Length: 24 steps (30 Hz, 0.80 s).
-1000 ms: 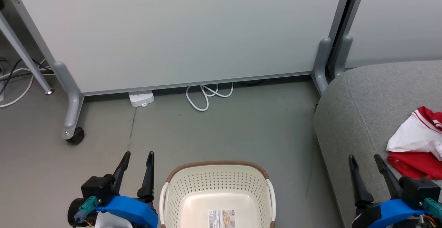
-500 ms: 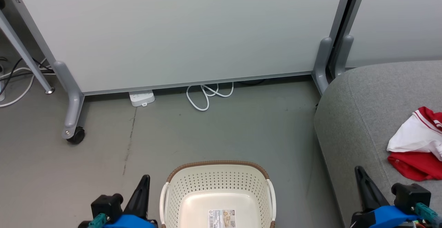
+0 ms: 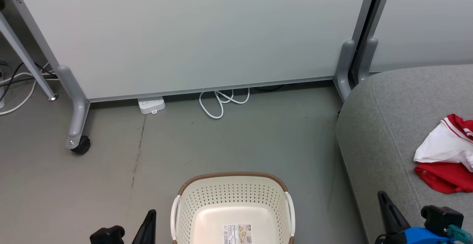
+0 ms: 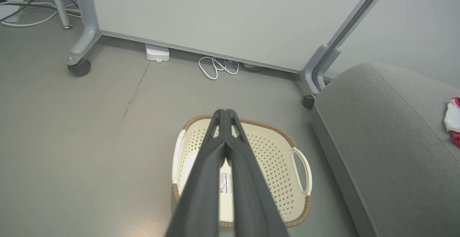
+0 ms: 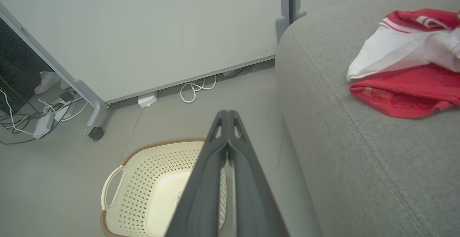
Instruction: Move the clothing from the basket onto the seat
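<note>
The cream basket (image 3: 232, 196) stands on the floor at the bottom centre, with just a label on its bottom. The red and white clothing (image 3: 445, 155) lies in a heap on the grey seat (image 3: 384, 125) at the right. My left gripper (image 3: 150, 216) is low beside the basket's left side, shut and holding nothing. In the left wrist view its joined fingers (image 4: 224, 114) point over the basket (image 4: 276, 158). My right gripper (image 3: 382, 196) is shut and holds nothing at the seat's front edge. In the right wrist view it (image 5: 226, 114) sits between basket (image 5: 143, 179) and clothing (image 5: 406, 71).
A pale partition panel (image 3: 192, 33) on grey wheeled feet (image 3: 79, 144) closes off the back. A white power strip (image 3: 151, 105) and a coiled white cable (image 3: 221, 101) lie at its base. More cables (image 5: 43, 118) trail at the far left.
Both grippers have gone from open to shut and have drawn back toward the bottom edge of the head view. Basket and clothing have not moved.
</note>
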Available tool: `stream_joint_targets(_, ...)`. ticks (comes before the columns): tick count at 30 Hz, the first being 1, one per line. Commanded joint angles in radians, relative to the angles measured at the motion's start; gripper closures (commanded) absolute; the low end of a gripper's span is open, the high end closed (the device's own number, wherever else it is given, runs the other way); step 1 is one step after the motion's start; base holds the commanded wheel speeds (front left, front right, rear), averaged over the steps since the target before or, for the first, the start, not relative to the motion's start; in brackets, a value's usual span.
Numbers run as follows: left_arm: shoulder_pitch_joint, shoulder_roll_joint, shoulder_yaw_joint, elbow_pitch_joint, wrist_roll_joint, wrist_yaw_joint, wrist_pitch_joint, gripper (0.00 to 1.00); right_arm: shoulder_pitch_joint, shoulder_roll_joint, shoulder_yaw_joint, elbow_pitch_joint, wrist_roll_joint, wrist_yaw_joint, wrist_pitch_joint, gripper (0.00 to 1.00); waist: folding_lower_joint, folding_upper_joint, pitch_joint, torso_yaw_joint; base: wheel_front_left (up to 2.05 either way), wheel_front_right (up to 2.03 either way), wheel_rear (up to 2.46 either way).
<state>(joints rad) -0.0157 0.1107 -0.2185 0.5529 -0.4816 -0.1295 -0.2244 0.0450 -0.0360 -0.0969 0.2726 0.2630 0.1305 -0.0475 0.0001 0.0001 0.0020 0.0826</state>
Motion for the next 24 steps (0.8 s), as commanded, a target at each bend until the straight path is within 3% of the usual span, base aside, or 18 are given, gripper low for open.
stream_joint_targets(1,-0.024,-0.001,0.02,-0.028,-0.047,0.0,0.011,1.0,-0.022,-0.003,-0.002,-0.017,0.058,0.0,0.006,1.0,0.0,-0.0001,0.0,-0.001,0.0,0.0,0.0)
stream_joint_targets(24,-0.049,-0.019,0.117,-0.116,-0.381,-0.001,0.112,1.0,-0.065,-0.007,-0.007,-0.023,0.458,0.0,0.054,1.0,0.0,-0.0001,0.0,-0.018,0.0,0.0,0.0)
